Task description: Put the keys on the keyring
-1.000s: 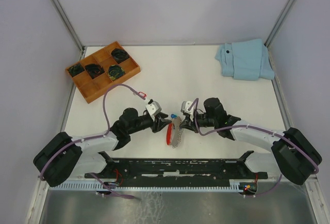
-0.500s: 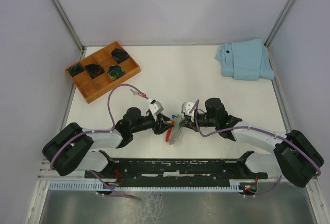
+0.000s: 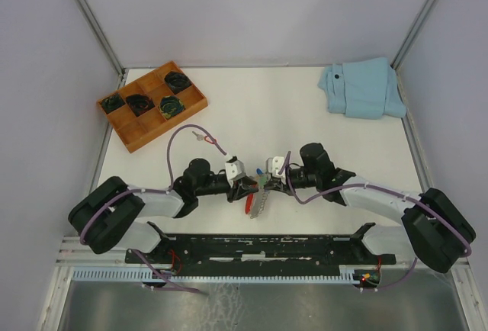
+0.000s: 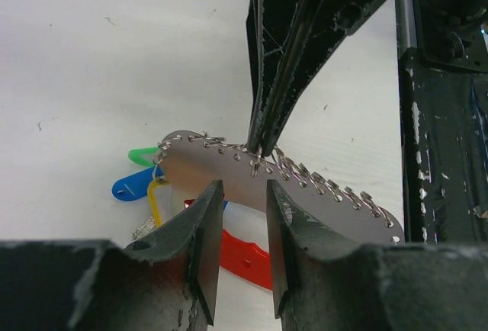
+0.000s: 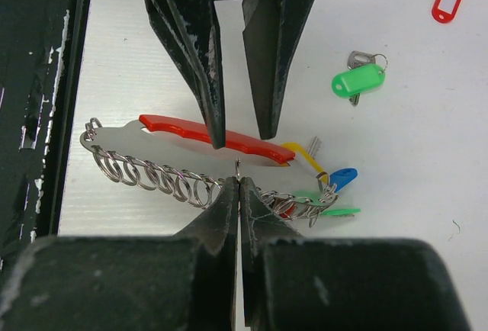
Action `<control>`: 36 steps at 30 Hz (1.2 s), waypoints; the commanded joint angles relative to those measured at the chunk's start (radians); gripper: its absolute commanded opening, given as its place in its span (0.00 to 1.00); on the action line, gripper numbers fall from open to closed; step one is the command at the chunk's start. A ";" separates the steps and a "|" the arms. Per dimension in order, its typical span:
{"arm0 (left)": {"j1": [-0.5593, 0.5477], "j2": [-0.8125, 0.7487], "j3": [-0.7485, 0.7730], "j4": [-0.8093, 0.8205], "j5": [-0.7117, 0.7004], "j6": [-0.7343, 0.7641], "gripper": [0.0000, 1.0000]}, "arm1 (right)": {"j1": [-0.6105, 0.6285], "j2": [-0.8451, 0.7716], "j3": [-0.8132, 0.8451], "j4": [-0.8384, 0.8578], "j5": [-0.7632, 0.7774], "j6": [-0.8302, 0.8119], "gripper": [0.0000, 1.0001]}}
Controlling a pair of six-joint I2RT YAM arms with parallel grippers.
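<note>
The keyring lies between both grippers: a grey strap lined with metal rings, a red curved band, and blue, yellow and green tags. My right gripper is shut on one ring of it. My left gripper is partly open, its fingertips just over the red band and beside the strap. A silver key with a green tag and one with a red tag lie loose on the table beyond. In the top view the keyring sits under both grippers, the left and the right.
An orange wooden tray with dark coiled items stands at the back left. A folded light blue cloth lies at the back right. The black arm rail runs along the near edge.
My left gripper has moved right, up to the keyring, and is closing. My right gripper stays shut on the ring and has hardly moved.
</note>
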 commanded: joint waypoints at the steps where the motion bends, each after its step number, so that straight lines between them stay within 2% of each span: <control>1: 0.002 0.045 0.034 0.058 0.077 0.101 0.35 | -0.004 0.003 0.059 0.011 -0.046 -0.044 0.02; 14: 0.002 0.106 0.071 0.074 0.128 0.125 0.33 | -0.004 0.019 0.070 0.005 -0.063 -0.048 0.02; 20: 0.003 0.132 0.083 0.079 0.152 0.118 0.20 | -0.004 0.028 0.074 0.009 -0.069 -0.048 0.02; 22: 0.001 0.132 0.086 0.079 0.156 0.117 0.19 | -0.004 0.031 0.076 0.008 -0.072 -0.046 0.02; 25: 0.001 0.134 0.096 0.059 0.163 0.124 0.04 | -0.004 0.027 0.076 0.005 -0.071 -0.044 0.02; 28: 0.001 0.132 0.102 0.041 0.163 0.125 0.03 | -0.004 0.018 0.076 -0.002 -0.067 -0.043 0.03; 31: 0.000 0.112 0.101 0.019 0.138 0.138 0.03 | -0.005 0.002 0.086 -0.032 -0.044 -0.027 0.11; 36: -0.003 0.074 0.100 -0.072 0.079 0.188 0.03 | -0.008 -0.082 0.068 -0.072 0.072 -0.003 0.29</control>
